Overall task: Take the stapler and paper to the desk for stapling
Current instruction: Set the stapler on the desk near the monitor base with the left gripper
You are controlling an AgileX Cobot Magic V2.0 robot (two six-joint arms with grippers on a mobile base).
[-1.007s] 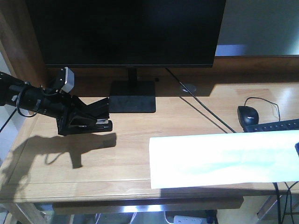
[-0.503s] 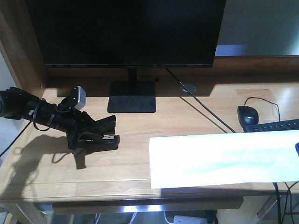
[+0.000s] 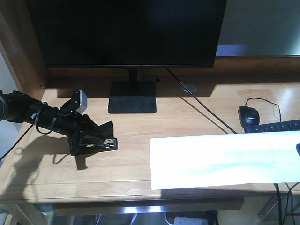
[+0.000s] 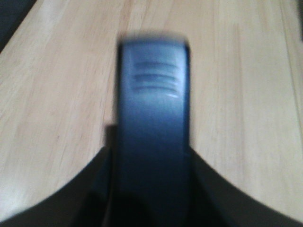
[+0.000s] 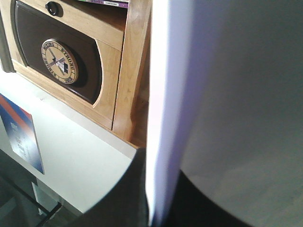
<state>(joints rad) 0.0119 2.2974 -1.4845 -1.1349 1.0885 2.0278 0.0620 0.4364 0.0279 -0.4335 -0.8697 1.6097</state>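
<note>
Left gripper [image 3: 89, 136] jaws opening around stapler [image 3: 105, 143], tilted, low near left edge of bench [image 3: 136, 159], well apart from paper [image 3: 225, 159]. Right gripper [image 5: 163, 203] jaws pinch paper lying along front-right edge. Risk: tilted release, stapler tips or skids; paper tugged, creases, slides off edge.

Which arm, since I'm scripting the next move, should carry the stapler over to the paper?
Left, most likely: the left gripper is opening around the stapler over the desk, while the right gripper is occupied pinching the paper.
</note>
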